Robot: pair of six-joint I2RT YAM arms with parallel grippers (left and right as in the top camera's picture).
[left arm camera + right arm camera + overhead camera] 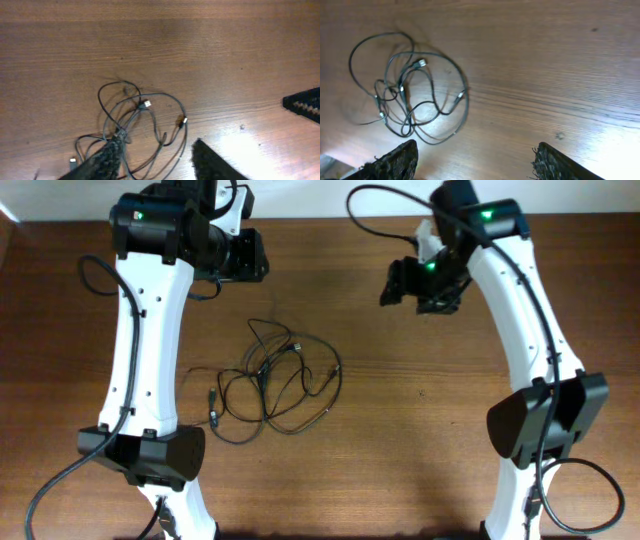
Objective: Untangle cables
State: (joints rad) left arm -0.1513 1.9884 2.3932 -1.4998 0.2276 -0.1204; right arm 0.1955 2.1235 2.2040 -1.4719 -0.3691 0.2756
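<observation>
The cables (272, 380) lie in one loose tangle of thin black loops on the wooden table, between the two arms. In the left wrist view the cables (140, 125) sit below and between my fingers, a silvery plug (145, 105) near the tangle's middle. My left gripper (250, 258) hangs above the table behind the tangle, fingers apart and holding nothing (157, 162). My right gripper (405, 285) hovers to the right of the tangle, wide open and empty (477, 160). The right wrist view has the cables (407, 85) at upper left, well away from my fingers.
The wooden table (420, 400) spreads all around the tangle. Both white arm bases stand at the near edge, left (150, 455) and right (545, 420). A dark fingertip of the other gripper (305, 102) pokes in at the right of the left wrist view.
</observation>
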